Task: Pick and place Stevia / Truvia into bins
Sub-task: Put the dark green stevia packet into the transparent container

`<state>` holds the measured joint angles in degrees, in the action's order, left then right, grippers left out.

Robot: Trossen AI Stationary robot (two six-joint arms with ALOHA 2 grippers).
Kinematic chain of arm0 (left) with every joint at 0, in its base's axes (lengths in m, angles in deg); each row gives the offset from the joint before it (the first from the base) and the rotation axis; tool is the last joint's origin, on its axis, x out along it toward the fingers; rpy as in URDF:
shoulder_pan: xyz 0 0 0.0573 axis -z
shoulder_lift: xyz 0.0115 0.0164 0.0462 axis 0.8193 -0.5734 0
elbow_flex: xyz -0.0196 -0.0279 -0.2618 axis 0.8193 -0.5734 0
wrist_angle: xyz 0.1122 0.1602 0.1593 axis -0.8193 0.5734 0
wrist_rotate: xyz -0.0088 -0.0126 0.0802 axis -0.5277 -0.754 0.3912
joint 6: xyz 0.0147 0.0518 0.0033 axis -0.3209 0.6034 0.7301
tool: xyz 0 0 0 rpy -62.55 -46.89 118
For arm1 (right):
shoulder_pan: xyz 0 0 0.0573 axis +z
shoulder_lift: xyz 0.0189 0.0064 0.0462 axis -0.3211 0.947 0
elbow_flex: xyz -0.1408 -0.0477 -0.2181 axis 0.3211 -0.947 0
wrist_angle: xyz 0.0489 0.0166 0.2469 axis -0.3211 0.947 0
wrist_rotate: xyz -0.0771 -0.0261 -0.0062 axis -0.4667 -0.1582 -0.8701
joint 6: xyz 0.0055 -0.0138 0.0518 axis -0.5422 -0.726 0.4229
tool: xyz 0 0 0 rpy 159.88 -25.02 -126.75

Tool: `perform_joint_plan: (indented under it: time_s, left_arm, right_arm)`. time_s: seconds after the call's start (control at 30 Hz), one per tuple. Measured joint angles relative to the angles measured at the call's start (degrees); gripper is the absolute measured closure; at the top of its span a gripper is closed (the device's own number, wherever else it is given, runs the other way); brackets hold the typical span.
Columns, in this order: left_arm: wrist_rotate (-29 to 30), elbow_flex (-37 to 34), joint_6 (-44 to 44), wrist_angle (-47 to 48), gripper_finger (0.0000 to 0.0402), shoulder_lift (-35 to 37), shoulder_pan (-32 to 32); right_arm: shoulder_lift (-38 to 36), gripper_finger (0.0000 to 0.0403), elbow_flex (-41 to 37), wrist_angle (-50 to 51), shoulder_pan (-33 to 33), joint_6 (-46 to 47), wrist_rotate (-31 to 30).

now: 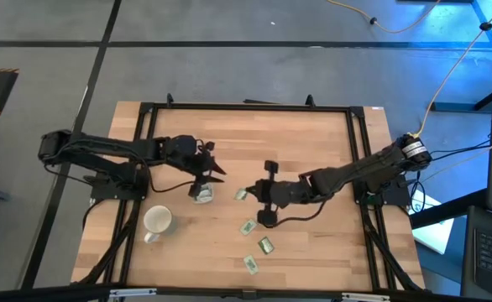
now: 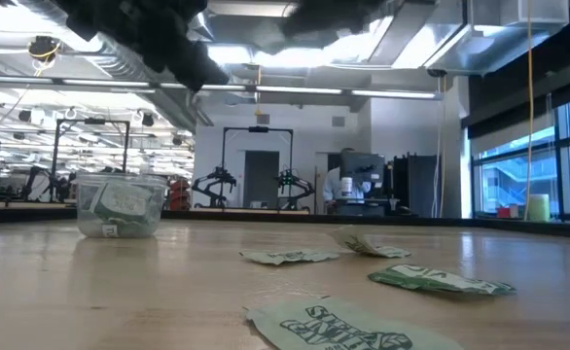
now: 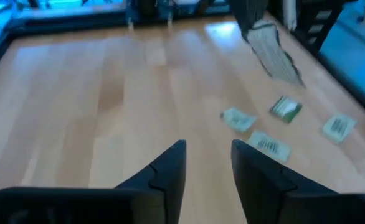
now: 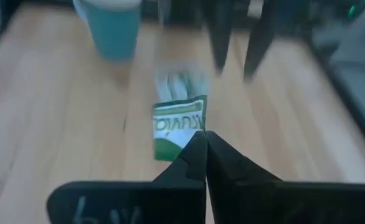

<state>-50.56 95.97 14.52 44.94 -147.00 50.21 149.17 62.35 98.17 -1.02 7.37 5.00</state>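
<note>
Green and white sachets lie flat on the wooden table: one under my right gripper and three nearer the near edge, also in the low view. The clear cup stands left of centre with sachets inside. My right gripper is right of the cup, pointing at it, shut on one sachet. My left gripper hovers open just beyond the cup, touching nothing. My right gripper pinches a sachet by one short edge between its two fingertips. The rest of the sachet sticks out ahead of the fingers toward the cup. In the left wrist view the sachet hangs clear of the table below the fingers.
An opaque white mug with a handle stands near the table's left near corner. A dark metal frame borders the table. Bare wood spreads across the far half and the right side. A person is far off in the room behind.
</note>
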Motion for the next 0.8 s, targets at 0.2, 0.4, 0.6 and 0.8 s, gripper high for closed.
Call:
perform_joint_plan:
  time_s: [0.2,0.4,0.6,0.8]
  left_arm:
    - [-0.1,0.0,-5.9,-3.6,0.0262,-2.4,2.4]
    - [0.0,0.0,-8.3,-6.2,0.0258,-4.4,4.4]
    - [0.1,0.0,-14.0,-11.1,0.0258,-4.4,5.1]
    - [0.4,0.0,-14.9,-12.9,0.0258,-4.4,5.1]
  right_arm:
    - [0.0,0.0403,-0.2,-7.7,-2.0,-5.5,-0.1]
    - [0.0,0.0403,-0.2,-10.7,-3.6,-6.8,-0.1]
    - [0.0,0.0403,-0.2,-10.7,-3.8,-6.7,0.0]
    - [0.0,0.0403,-0.2,-10.2,-3.8,-6.6,0.0]
